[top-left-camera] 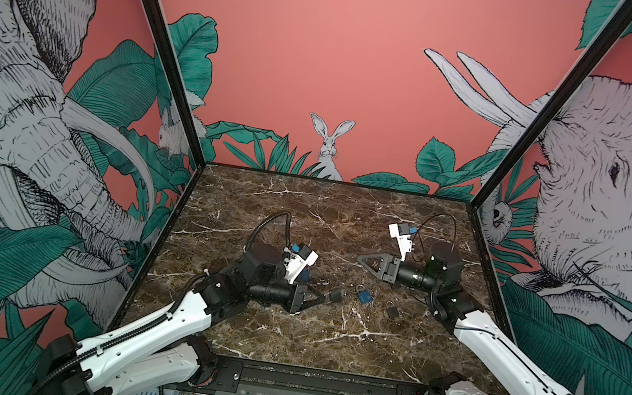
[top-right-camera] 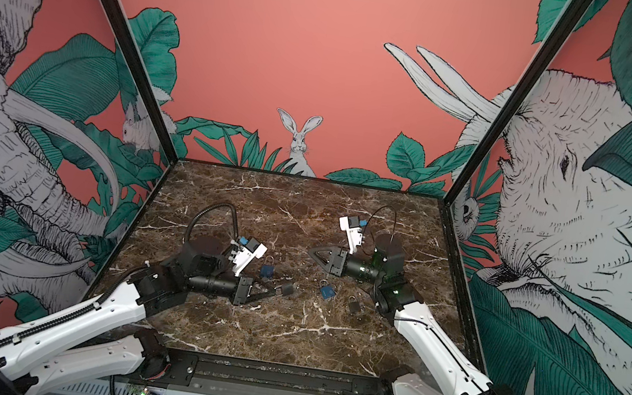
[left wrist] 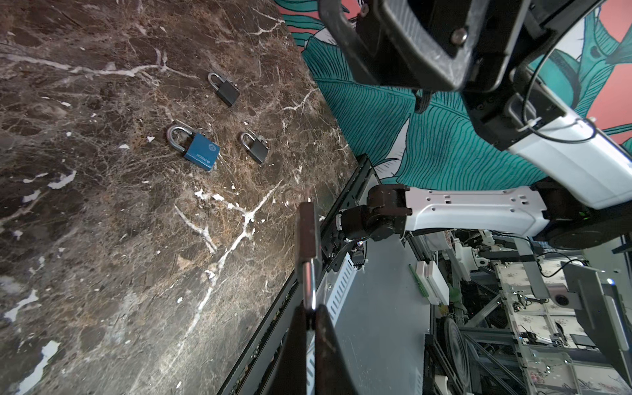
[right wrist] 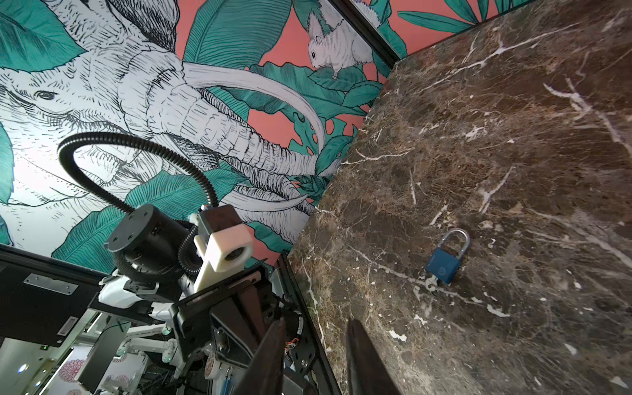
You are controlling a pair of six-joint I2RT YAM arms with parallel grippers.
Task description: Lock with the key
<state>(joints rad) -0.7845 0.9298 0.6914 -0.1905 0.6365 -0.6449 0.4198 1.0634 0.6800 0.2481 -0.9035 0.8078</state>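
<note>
My left gripper is shut on the silver shackle of a black padlock, held well above the marble; the padlock's body juts out beyond the fingertips. No key shows on it. My right gripper hovers farther back, pointing left, and its jaws stand open with nothing between them. A blue padlock lies flat by the left wrist with a key at its base. A second blue padlock and a small black padlock lie between the arms.
The left wrist view shows one more black padlock on the marble tabletop, near the right arm. Printed walls close in the left, back and right sides. A black rail runs along the front edge.
</note>
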